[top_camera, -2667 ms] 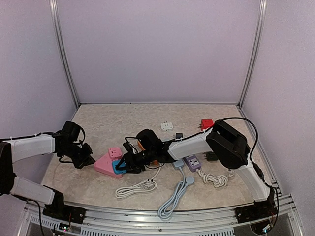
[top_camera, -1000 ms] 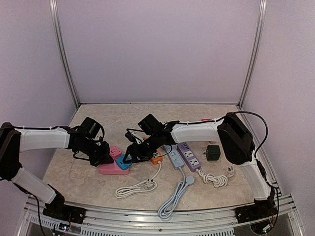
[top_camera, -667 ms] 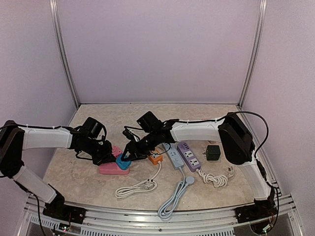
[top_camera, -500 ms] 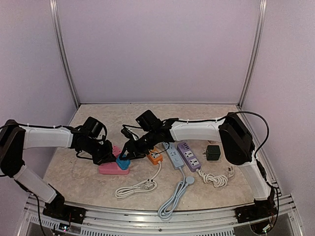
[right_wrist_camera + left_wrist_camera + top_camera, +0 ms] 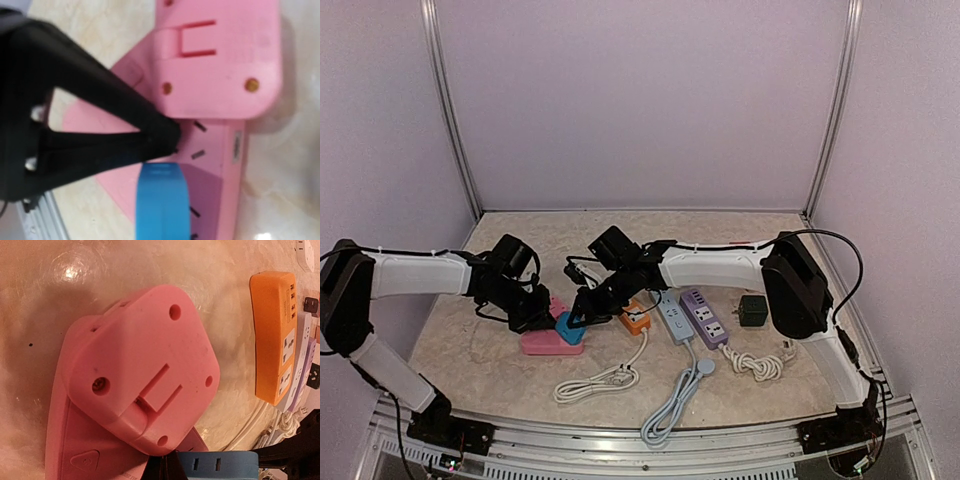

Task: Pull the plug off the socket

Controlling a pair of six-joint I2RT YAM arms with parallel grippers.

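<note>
A pink socket block lies on the table at left of centre. A pink plug sits on its far end and a blue plug is held just above its near right. My left gripper is shut, and its black fingertips press on the block between the two plugs. My right gripper is shut on the blue plug, which casts a shadow on the block. Its prongs are hidden. The left wrist view shows the pink plug close up.
An orange power strip, a grey strip and a purple strip lie right of the block. White cables and a grey cable run toward the near edge. A dark adapter sits at right.
My left arm has come in from the far left and set its shut gripper on the pink block. My right arm has swung and lifted slightly while holding the blue plug.
</note>
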